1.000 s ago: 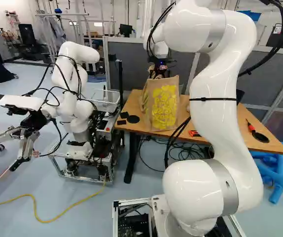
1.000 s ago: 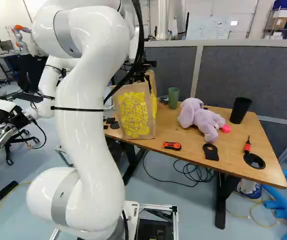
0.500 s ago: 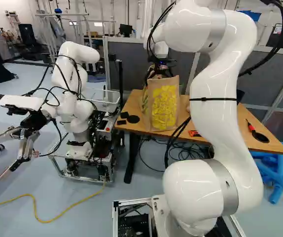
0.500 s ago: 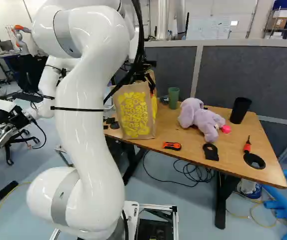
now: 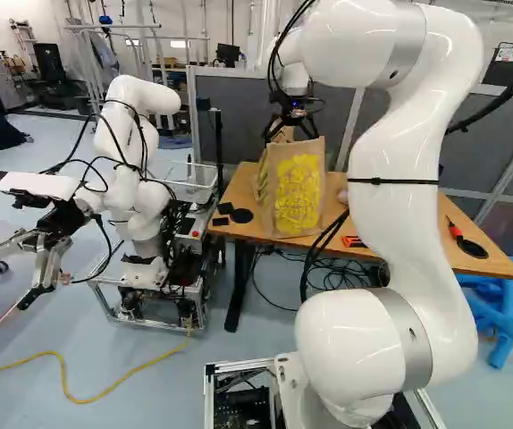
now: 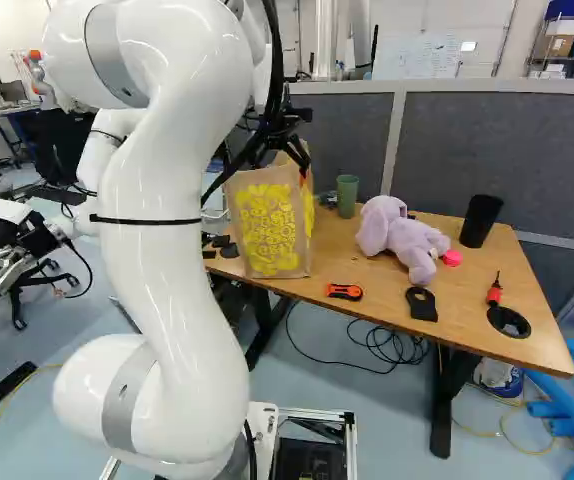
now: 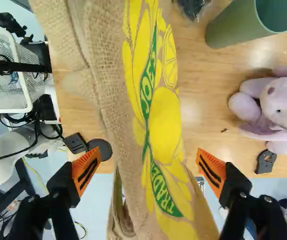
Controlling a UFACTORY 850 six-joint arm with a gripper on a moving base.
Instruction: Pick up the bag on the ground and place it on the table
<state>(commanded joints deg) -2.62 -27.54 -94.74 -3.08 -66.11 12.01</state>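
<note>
The gripper (image 5: 291,134) is standing wide open above the paper-brown bag (image 6: 270,232). In the wrist view, the orange pads (image 7: 85,172) are facing each other on opposite sides of the bag, and a gap is showing between each pad and the bag; nothing is being gripped. The bag is standing upright on the wooden table (image 6: 387,305), near the green cup (image 6: 347,195) and the purple plush toy (image 6: 402,236).

Yellow printing is covering the bag's face, and green bands are carrying pale lettering. A whiteboard (image 6: 417,56) behind is bearing marks too small to tell.

Compared with the earlier frames, the fingers are spreading farther apart and the arm is lifting off the bag's top. The bag is keeping its place on the table.
</note>
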